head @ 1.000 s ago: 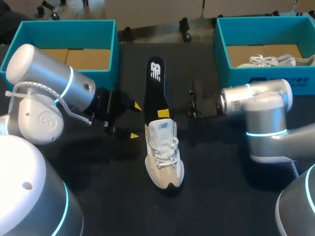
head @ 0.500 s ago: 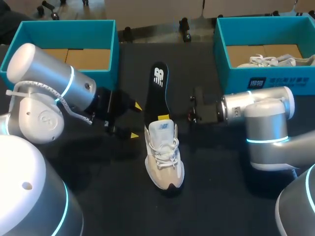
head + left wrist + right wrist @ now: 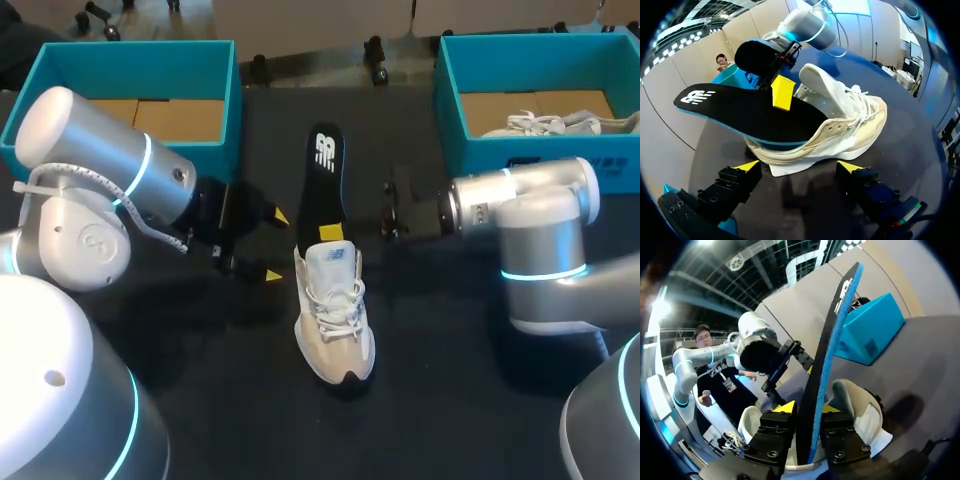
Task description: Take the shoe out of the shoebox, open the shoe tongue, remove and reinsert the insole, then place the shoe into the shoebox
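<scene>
Shoe (image 3: 335, 320) sits mid-tabletop (image 3: 200, 400), toe nearest you. Its insole (image 3: 322, 185) juts from the heel, running away along the shoe's length, pinched in your right claw (image 3: 807, 407). Your left claw (image 3: 274, 245) hangs spread just beside.

The head view looks down from above and behind. Both wrist views sit close, facing the shoe (image 3: 850, 125) from opposite sides.

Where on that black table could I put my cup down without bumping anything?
Bare table lies between the sneaker and the right arm, and on the sneaker's other side, near the left pincer. The middle is crowded: the right pincer holds the insole there.
</scene>
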`<state>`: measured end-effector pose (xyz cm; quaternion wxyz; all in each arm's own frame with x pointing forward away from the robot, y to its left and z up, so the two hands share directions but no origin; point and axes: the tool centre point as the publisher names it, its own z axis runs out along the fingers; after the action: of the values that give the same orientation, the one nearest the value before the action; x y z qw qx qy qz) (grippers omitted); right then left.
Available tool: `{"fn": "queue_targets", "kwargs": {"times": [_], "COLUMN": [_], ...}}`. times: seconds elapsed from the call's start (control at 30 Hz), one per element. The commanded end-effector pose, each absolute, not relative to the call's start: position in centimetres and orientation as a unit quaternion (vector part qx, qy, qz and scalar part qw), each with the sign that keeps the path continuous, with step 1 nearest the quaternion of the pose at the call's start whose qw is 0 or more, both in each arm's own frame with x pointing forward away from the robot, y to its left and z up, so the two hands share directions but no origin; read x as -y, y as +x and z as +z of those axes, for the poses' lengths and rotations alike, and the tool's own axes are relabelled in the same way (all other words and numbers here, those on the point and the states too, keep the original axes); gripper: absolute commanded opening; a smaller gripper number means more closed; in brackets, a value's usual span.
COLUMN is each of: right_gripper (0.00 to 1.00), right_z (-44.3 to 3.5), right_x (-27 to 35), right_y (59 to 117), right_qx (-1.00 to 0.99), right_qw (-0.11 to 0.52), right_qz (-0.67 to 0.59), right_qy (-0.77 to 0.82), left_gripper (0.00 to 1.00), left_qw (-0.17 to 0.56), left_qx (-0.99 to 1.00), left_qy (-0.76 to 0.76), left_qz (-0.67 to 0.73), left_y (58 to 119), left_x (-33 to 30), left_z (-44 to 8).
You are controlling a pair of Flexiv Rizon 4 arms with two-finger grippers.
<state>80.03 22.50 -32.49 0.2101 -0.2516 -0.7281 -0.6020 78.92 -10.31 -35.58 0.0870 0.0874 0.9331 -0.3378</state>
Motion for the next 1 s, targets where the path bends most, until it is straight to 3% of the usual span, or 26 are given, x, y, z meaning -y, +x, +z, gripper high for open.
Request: {"fn": "queue_targets", "kwargs": {"times": [0.03,0.13,0.3,1.0], "right_gripper": [0.25,0.22,0.00,0.00], "right_z": [-32.0,-31.7,-31.7,-34.0], "right_x": [-22.6,-22.7,-22.9,-22.7], "right_y": [80.5,80.7,81.1,78.5], "right_qx": [0.734,0.737,0.742,0.740], "right_qw": [0.212,0.213,0.224,0.257], "right_qz": [-0.596,-0.595,-0.584,-0.562], "right_qy": [-0.248,-0.243,-0.241,-0.267], "left_gripper": [1.00,1.00,1.00,1.00], "left_qw": [0.089,0.092,0.087,0.091], "left_qx": [-0.934,-0.935,-0.934,-0.935], "left_qy": [0.086,0.081,0.073,0.064], "left_qz": [-0.335,-0.333,-0.338,-0.338], "left_y": [78.8,78.8,78.8,78.7], "left_x": [10.4,10.4,10.6,10.6], "left_z": [-35.5,-35.4,-35.4,-35.4]}}
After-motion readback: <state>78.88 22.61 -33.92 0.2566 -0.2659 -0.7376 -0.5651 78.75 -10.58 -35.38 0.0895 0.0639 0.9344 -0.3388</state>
